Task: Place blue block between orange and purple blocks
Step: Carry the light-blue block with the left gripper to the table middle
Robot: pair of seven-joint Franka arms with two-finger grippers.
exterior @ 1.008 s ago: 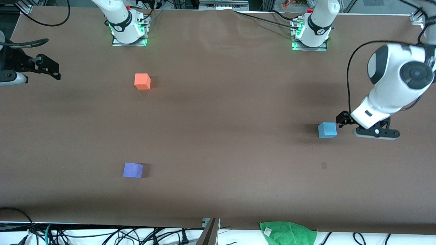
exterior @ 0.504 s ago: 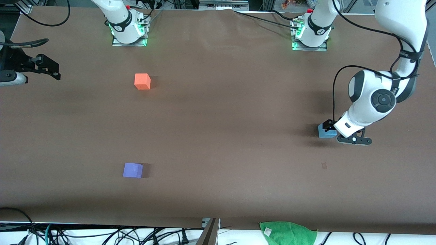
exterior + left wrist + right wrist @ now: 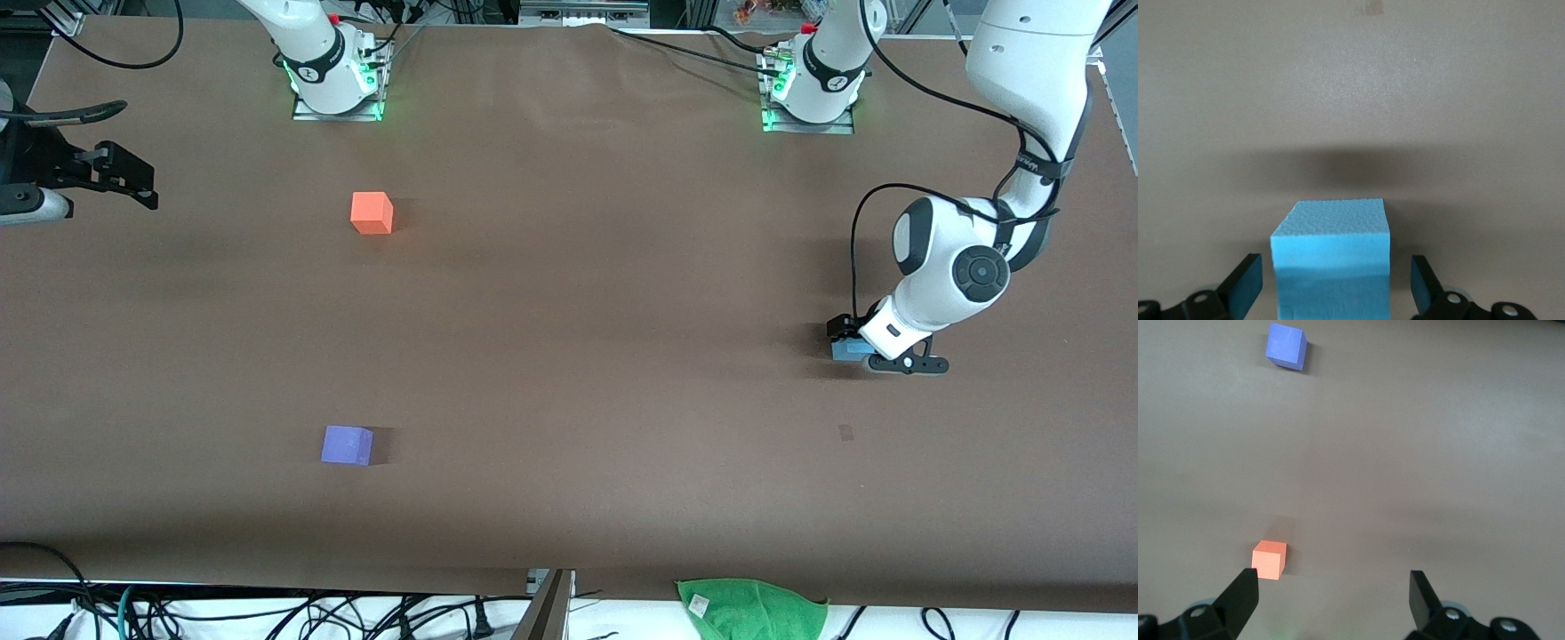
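The blue block sits on the table near the left arm's end; it shows at the bottom centre of the left wrist view. My left gripper is down around it, open, one finger on each side with a gap to the block. The orange block lies near the right arm's base. The purple block lies nearer the front camera than the orange one. My right gripper is open and empty, waiting high at the right arm's end of the table; its view shows the orange block and the purple block.
The brown table carries only the three blocks. A green cloth lies off the table's front edge, with cables along that edge. A small dark mark is on the table nearer the camera than the blue block.
My left gripper has moved from beside the blue block to over it and lowered around it, hiding most of it in the front view. The right arm and all blocks have not moved.
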